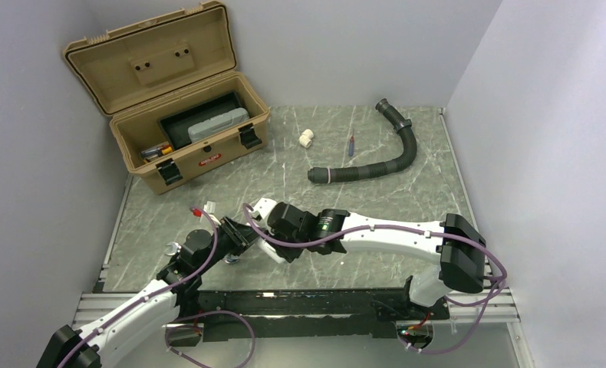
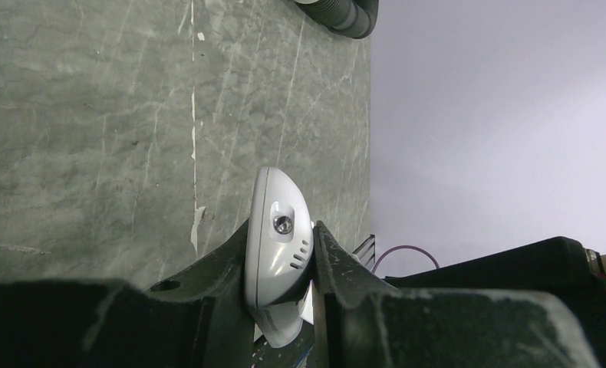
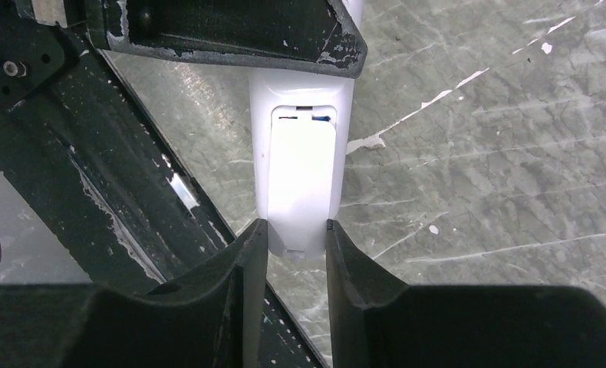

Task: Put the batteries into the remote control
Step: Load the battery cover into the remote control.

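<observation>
The white remote control [image 3: 300, 169] hangs above the table, held at both ends. My left gripper [image 2: 283, 253] is shut on its rounded front end [image 2: 273, 207], where the small emitter lens shows. My right gripper [image 3: 297, 230] is shut on the opposite end, fingers pressing both sides. The remote's back faces the right wrist camera with a white cover panel [image 3: 304, 184] lying in it. Thin red and blue slivers show at the panel's upper edge. The batteries themselves are hidden. In the top view both grippers meet near the front left [image 1: 246, 230].
An open tan toolbox [image 1: 177, 115] stands at the back left. A white pipe fitting [image 1: 306, 139], a slim red-and-blue stick [image 1: 351, 146] and a black corrugated hose [image 1: 384, 165] lie at the back. A small white and red cable fitting sits on the left arm's wrist.
</observation>
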Motion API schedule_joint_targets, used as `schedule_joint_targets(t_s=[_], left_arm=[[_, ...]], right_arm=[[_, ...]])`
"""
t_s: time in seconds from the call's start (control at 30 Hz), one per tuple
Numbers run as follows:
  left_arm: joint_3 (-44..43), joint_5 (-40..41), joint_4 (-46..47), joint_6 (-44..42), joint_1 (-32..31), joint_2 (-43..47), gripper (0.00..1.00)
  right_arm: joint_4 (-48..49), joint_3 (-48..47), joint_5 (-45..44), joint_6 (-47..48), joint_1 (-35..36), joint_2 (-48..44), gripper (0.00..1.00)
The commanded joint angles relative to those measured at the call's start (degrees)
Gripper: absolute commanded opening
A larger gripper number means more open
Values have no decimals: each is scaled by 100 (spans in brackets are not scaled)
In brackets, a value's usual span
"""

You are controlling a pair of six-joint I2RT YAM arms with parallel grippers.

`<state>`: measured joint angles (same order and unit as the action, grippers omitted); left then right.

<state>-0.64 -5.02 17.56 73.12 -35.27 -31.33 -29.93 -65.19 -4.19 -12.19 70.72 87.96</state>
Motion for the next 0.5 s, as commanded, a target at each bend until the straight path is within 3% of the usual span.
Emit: schedule_joint_targets(t_s=[0.0, 0.47], left_arm=[[-212, 36, 203, 9, 25, 22, 0], [-190, 45, 160, 28, 21, 107, 0]], right_arm=[[130, -275, -137, -64, 30, -2, 18], [159, -249, -121, -108, 38, 25, 18]])
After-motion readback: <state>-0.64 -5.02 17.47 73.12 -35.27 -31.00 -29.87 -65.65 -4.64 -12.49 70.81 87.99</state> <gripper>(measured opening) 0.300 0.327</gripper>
